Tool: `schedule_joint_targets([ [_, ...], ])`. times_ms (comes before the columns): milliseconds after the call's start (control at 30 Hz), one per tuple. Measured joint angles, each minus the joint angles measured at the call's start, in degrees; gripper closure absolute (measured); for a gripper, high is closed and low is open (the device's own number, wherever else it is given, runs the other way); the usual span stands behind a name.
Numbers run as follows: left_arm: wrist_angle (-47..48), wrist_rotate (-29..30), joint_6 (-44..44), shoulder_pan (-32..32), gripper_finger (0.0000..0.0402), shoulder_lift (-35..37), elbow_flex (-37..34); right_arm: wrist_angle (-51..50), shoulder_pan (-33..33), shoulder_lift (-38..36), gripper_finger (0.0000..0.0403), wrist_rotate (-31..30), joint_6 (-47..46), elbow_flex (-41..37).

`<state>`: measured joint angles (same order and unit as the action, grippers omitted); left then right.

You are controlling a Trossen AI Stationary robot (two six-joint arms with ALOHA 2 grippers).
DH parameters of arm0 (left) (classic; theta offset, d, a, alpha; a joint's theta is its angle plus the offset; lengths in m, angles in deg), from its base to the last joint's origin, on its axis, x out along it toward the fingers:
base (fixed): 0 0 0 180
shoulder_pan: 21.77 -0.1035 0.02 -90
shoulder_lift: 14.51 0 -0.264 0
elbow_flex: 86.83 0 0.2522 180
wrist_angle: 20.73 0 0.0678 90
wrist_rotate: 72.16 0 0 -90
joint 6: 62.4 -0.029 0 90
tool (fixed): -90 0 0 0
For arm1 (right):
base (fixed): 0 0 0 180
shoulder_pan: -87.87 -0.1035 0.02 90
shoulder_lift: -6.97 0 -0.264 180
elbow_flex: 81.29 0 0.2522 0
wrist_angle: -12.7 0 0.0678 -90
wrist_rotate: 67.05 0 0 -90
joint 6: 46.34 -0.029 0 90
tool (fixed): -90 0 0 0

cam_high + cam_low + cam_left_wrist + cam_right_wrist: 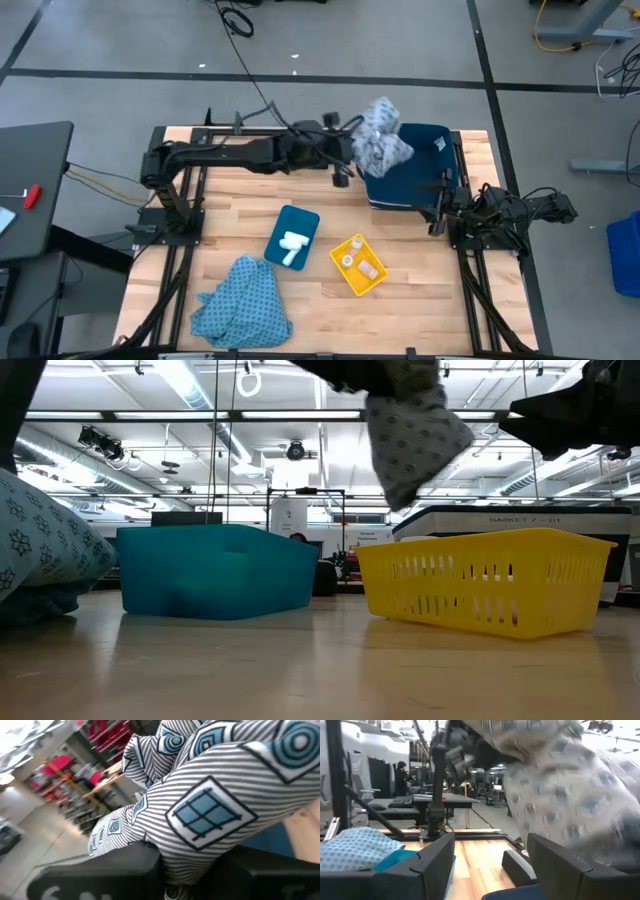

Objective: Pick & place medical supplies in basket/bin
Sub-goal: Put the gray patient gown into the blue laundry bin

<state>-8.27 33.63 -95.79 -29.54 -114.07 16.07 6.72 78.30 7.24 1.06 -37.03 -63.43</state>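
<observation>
So the left hand [362, 150] is clamped on a crumpled light-blue patterned fabric cloth [380, 140], dangling it over the dark blue bin [420, 170] at upper right of the high view. I'd say we're mid-placement; next it needs lowering and letting go. The right hand [440, 205] waits wide by the bin, empty. The left wrist view and the high view both show the pinch.
</observation>
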Motion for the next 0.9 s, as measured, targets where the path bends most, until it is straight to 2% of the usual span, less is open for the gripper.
schedule_joint_targets([
  [100, -5.09, -3.98, 1.24, -0.21, 0.0355, -4.12, 0.0, 0.01, 0.0, -0.01, 0.0145, 3.88, 0.0, 0.0],
  [333, -14.49, -11.9, 3.78, -1.96, 0.0355, -11.98, 0.0, 0.74, -0.02, 0.0, 0.0145, 25.5, -2.53, 0.0],
  [400, -15.19, -15.05, 6.06, -2.67, 0.0355, -13.55, 0.0, 0.93, -0.04, 0.0, 0.0145, 28.93, -3.86, 0.0],
  [600, -18.79, -20.55, 13.14, -4.31, 0.0355, -18.39, 0.0, 1.08, -0.02, 0.0, 0.0145, 27.33, -3.45, 0.0],
  [900, -19.72, -22.34, 20.5, -4.73, 0.0355, -22.69, 0.0, 1.18, 0.0, 0.0, 0.0145, 24.8, -3.44, 0.0],
])
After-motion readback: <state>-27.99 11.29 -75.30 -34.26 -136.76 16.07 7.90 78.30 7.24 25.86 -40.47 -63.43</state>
